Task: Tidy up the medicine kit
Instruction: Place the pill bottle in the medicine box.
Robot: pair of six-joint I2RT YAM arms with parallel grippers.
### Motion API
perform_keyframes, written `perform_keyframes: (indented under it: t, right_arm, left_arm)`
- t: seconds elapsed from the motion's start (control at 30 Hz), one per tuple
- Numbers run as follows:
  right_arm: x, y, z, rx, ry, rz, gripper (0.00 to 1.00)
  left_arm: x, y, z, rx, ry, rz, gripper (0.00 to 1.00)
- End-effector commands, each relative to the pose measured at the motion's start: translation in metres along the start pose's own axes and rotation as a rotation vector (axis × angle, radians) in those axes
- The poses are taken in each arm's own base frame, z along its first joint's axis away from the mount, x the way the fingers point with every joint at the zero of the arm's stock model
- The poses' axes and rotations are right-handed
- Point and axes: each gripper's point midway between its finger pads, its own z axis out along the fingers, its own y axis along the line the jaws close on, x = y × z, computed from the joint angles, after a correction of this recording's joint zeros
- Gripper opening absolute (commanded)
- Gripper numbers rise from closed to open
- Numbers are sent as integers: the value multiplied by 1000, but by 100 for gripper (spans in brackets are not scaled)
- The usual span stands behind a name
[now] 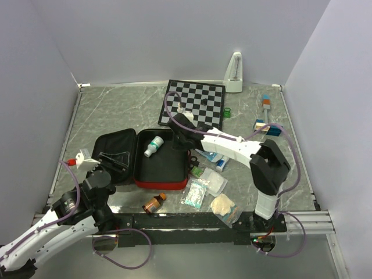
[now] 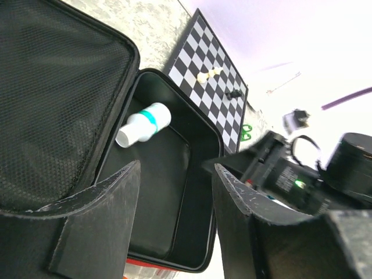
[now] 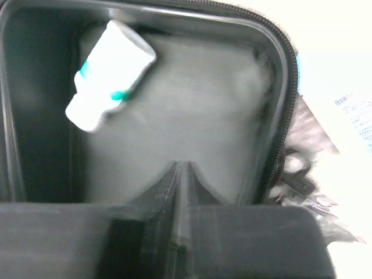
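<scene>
Along the bottom edge of the top view, between the two arm bases, the loose supplies are waiting outside the case: a brown bottle (image 1: 154, 203) is lying on its side, with a clear sachet pack (image 1: 197, 192) and a beige packet (image 1: 224, 204) just to its right. They are sitting close to the red wall of the medicine kit (image 1: 160, 183), probably so either arm can reach them.

At the lower left, the left gripper (image 2: 176, 170) is hanging over the open mesh lid (image 1: 116, 148). Its fingers are standing moderately apart with nothing between them. It seems to be keeping near the lid so the case lies flat and open, though I cannot tell whether it is touching the mesh.

Just above, at the frame's centre, the kit is lying unzipped with its black tray facing up. A white bottle (image 1: 153, 145) with a teal band is resting on its side in the tray's upper left part.

Over the tray's right half, the right gripper (image 3: 177, 167) is pointing down. Its fingers are pressing together and carrying nothing, and they are well apart from the bottle.

Right of the case, a light-blue pouch and a white tube with a blue label (image 1: 215, 158) are lying unpacked. Most of the sorting appears to be undone.

Toward the top of the frame, the chessboard (image 1: 195, 102) is sitting apart, playing no part in the packing.
</scene>
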Motion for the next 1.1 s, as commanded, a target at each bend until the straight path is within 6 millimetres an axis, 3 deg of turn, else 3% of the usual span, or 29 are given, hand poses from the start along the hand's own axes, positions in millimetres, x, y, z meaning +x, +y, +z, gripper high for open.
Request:
perform_keyframes:
  t: [0.0, 0.3, 0.47, 0.63, 0.93, 1.07]
  right_arm:
    - [-4, -7, 0, -72, -35, -389, 0]
    - [43, 60, 31, -365, 164, -460, 0]
    - [47, 92, 33, -456, 176, -455, 0]
    - [33, 109, 40, -473, 137, -417, 0]
    - [-5, 119, 67, -436, 93, -343, 0]
    - [-26, 126, 43, -470, -4, -355, 0]
  left_arm:
    - [5, -6, 3, 15, 14, 37, 57]
    - [5, -3, -2, 0, 38, 21, 57]
    - [1, 5, -7, -10, 35, 3, 57]
    - [-2, 6, -9, -4, 31, -10, 57]
    - [4, 9, -7, -24, 44, 16, 57]
    - [-2, 8, -9, -26, 37, 15, 57]
